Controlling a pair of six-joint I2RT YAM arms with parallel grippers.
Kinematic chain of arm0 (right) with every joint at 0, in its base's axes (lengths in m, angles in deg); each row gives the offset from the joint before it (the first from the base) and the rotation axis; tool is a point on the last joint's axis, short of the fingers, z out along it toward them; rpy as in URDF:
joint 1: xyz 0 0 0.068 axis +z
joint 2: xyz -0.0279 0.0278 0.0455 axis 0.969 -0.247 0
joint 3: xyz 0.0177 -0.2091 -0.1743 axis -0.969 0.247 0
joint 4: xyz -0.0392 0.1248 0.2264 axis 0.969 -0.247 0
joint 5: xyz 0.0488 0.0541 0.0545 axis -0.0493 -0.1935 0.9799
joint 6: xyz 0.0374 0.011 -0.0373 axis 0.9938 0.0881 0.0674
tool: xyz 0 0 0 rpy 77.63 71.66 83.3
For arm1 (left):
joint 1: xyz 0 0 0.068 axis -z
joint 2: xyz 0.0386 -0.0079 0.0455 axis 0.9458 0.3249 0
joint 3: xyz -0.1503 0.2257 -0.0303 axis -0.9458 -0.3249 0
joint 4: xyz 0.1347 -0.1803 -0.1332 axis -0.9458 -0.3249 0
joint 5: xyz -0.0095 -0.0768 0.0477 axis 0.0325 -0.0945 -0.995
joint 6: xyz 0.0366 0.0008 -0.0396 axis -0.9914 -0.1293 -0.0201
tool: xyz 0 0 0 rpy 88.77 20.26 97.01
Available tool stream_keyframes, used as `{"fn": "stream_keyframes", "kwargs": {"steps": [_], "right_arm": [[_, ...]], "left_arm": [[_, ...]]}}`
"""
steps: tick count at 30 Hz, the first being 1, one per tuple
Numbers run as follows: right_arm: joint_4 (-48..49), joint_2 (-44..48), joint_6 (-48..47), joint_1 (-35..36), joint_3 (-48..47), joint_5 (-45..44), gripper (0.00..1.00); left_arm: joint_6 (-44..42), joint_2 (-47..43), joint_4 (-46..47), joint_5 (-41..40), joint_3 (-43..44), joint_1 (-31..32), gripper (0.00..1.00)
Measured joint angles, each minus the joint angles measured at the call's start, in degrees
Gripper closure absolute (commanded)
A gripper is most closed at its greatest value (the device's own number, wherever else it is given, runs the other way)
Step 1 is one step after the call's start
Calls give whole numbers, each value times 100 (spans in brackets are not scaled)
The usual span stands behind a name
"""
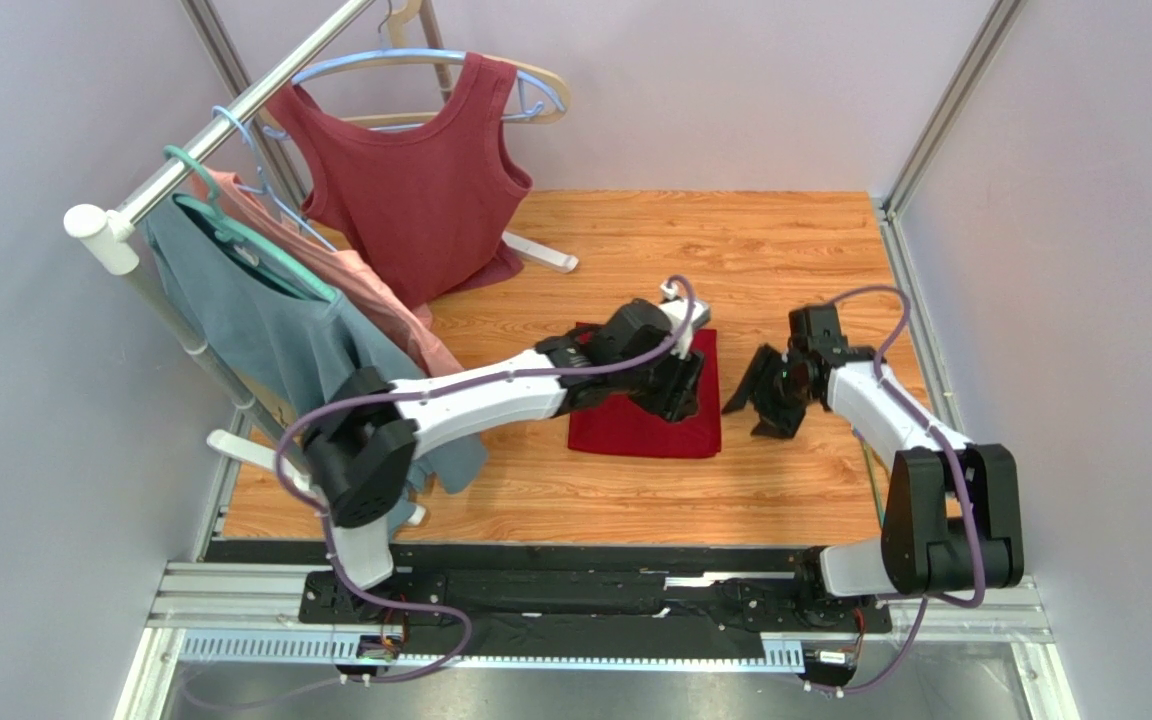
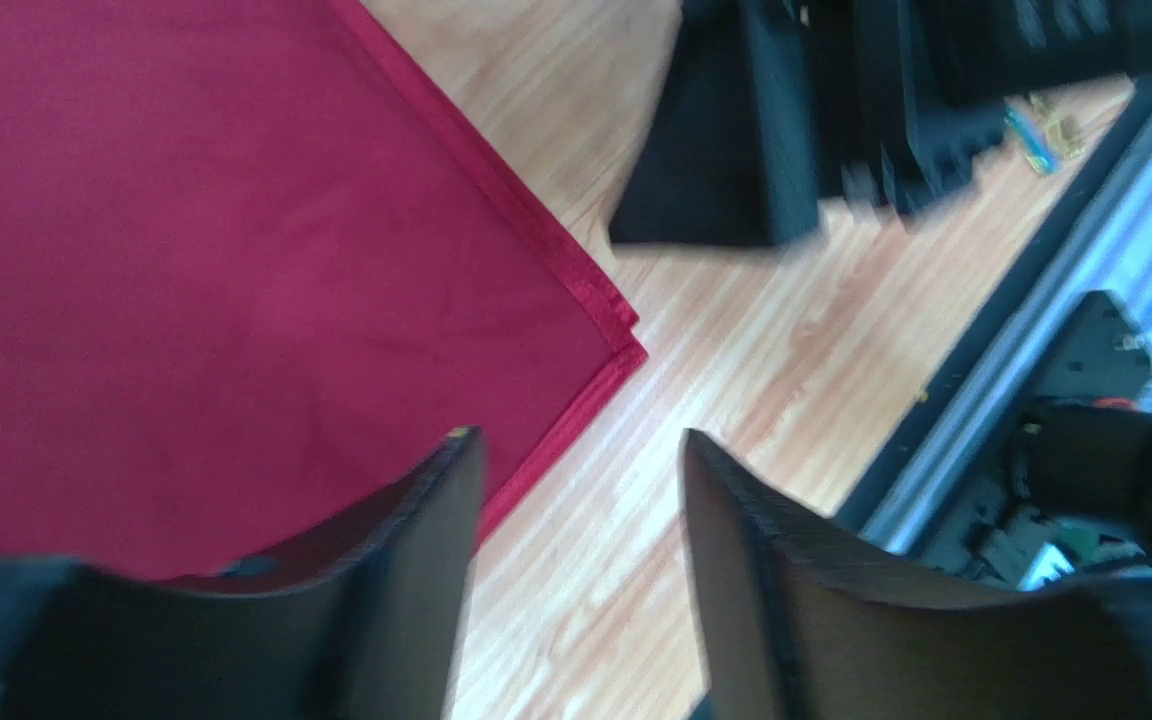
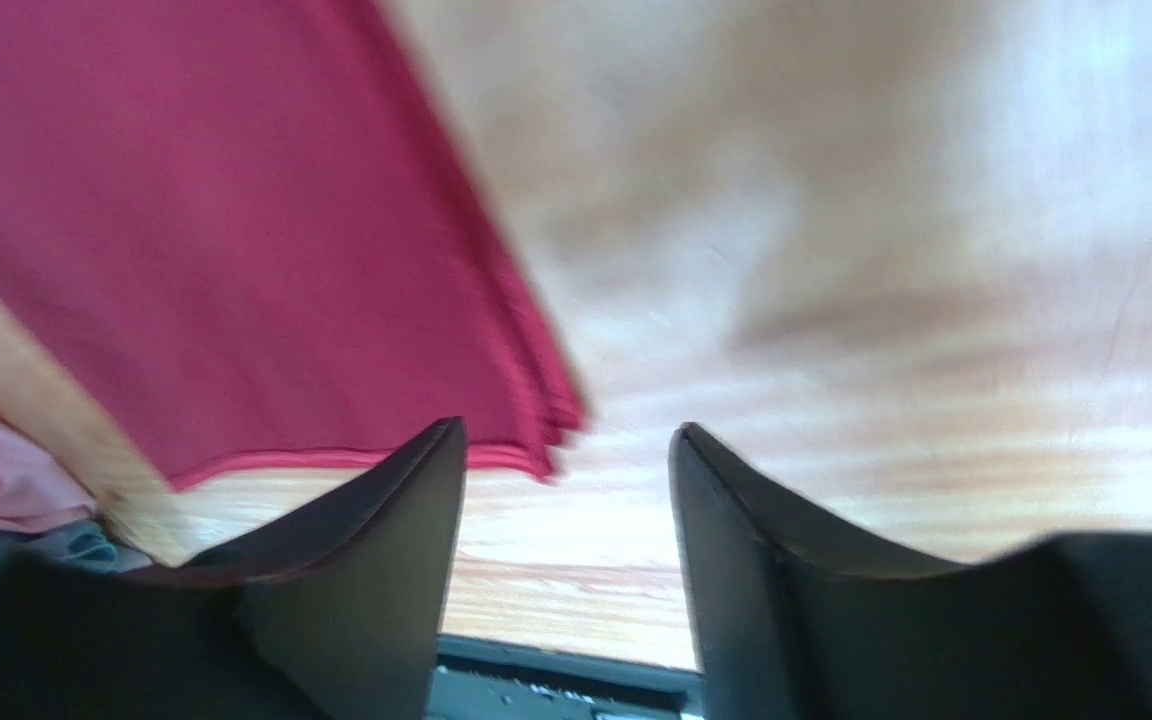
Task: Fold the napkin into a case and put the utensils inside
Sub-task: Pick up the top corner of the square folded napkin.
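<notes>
The crimson napkin (image 1: 620,428) lies flat on the wooden table, folded into a layered oblong; I cannot tell whether it forms a case. My left gripper (image 1: 680,398) hovers over its right part, jaws open and empty. In the left wrist view the napkin (image 2: 207,255) fills the upper left, its stacked corner just ahead of the left gripper (image 2: 575,443). My right gripper (image 1: 760,408) sits just right of the cloth, open and holding nothing. In the right wrist view the napkin (image 3: 237,225) ends in a layered corner ahead of the right gripper (image 3: 567,435). The utensils are partly in view under my right arm.
A clothes rack (image 1: 222,128) stands at the back left with a maroon sleeveless top (image 1: 417,180), a pink garment (image 1: 372,293) and a teal shirt (image 1: 259,323) on hangers. Its white foot (image 1: 545,252) rests on the table. Walls enclose the sides; a metal rail (image 1: 597,600) runs along the near edge.
</notes>
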Motion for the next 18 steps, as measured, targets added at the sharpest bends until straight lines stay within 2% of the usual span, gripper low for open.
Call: {"fn": "stream_keyframes", "kwargs": {"steps": [3, 7, 11, 18], "right_arm": [[136, 70, 52, -107, 678, 175, 93], [474, 70, 146, -175, 1069, 365, 100], [929, -17, 195, -175, 1121, 501, 100], [1381, -210, 197, -227, 1119, 671, 100]], "left_arm": [[-4, 798, 33, 52, 457, 142, 36], [7, 1458, -85, 74, 800, 354, 39], [48, 1521, -179, 79, 813, 428, 32], [83, 1821, -282, 90, 1276, 437, 31]]}}
